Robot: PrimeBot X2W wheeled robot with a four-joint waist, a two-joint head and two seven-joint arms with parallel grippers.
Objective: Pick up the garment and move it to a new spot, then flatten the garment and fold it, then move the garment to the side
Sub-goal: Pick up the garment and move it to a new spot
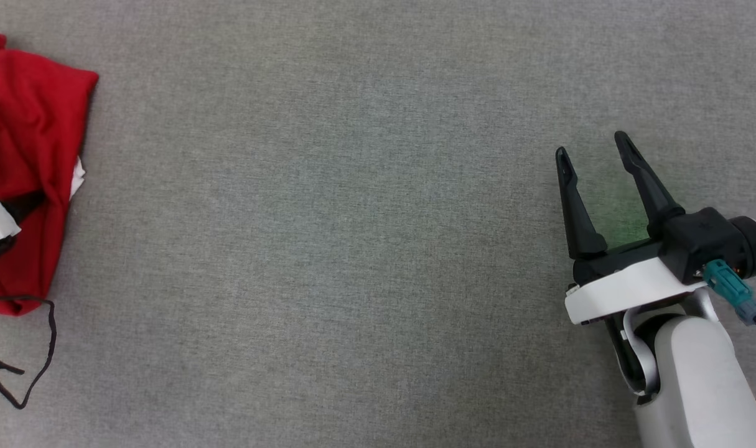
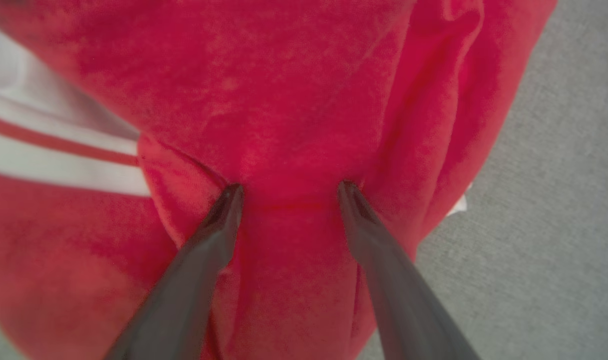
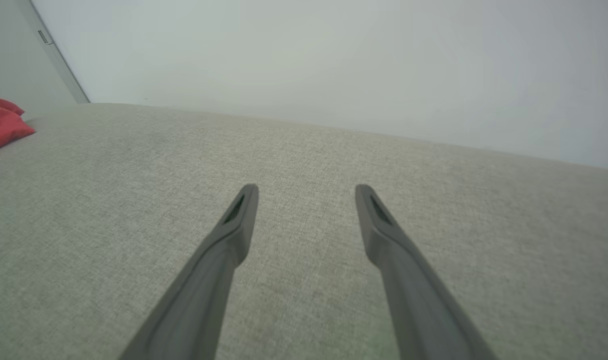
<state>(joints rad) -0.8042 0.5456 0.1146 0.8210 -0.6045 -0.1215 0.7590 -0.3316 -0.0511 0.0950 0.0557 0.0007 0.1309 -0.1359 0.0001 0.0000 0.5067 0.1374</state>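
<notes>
Closest to the lens, the two dark fingers of the left gripper [image 2: 289, 187] are seen spread wide, with their tips pressed into the garment [image 2: 293, 100], and a ridge of red cloth is raised between them; nothing is pinched yet. On the grey cloth surface [image 1: 353, 249] the garment is found crumpled at the far left, partly cut by the edge of the head view, and the right gripper [image 1: 592, 144] is held spread and empty well apart at the right. The biggest danger is judged to be a thin grip: if only the top layer is caught when the jaws are closed, the cloth can be lost during the lift. A smaller danger is that several folded layers are taken together, so the garment is carried as a bundle and the flattening is made harder. The white striped sleeve [image 2: 43, 150] can also be left tucked under. Least, the thin black cord [image 1: 48, 348], lying at the lower end of the garment, can be dragged along
</notes>
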